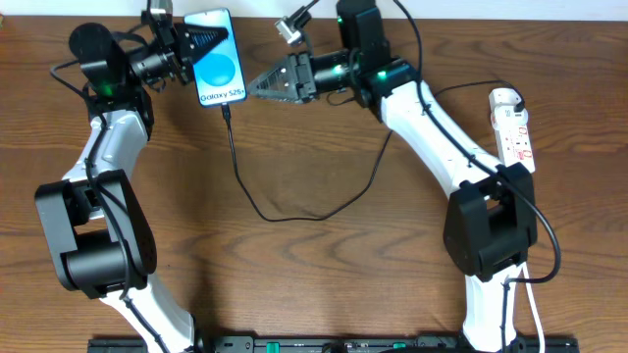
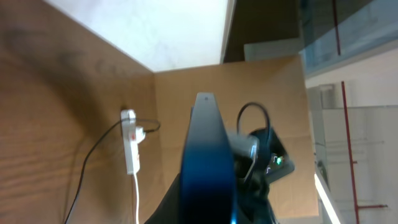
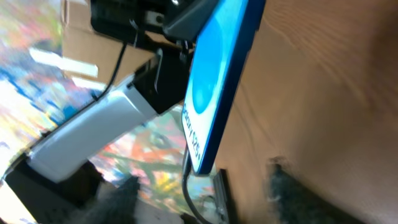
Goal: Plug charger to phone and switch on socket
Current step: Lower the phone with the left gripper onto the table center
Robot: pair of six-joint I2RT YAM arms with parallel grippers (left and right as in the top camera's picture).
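On the worktop (image 1: 324,147) the socket (image 1: 514,126) lies far right, well apart from both grippers, so switching it on looks undone. The left gripper (image 1: 201,41) clenches its jaws on the phone (image 1: 218,61) at the far edge; the right gripper (image 1: 257,86), jaws released, hangs just beside it. The charger (image 1: 285,218) appears plugged into the phone's lower end.

Black charger (image 1: 238,176) enters blue phone (image 1: 216,57); socket (image 1: 514,126) well apart.

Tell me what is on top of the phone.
The left tool lies over the phone's upper screen, shut on it. That screen patch is covered; the finger beneath the phone cannot be seen.
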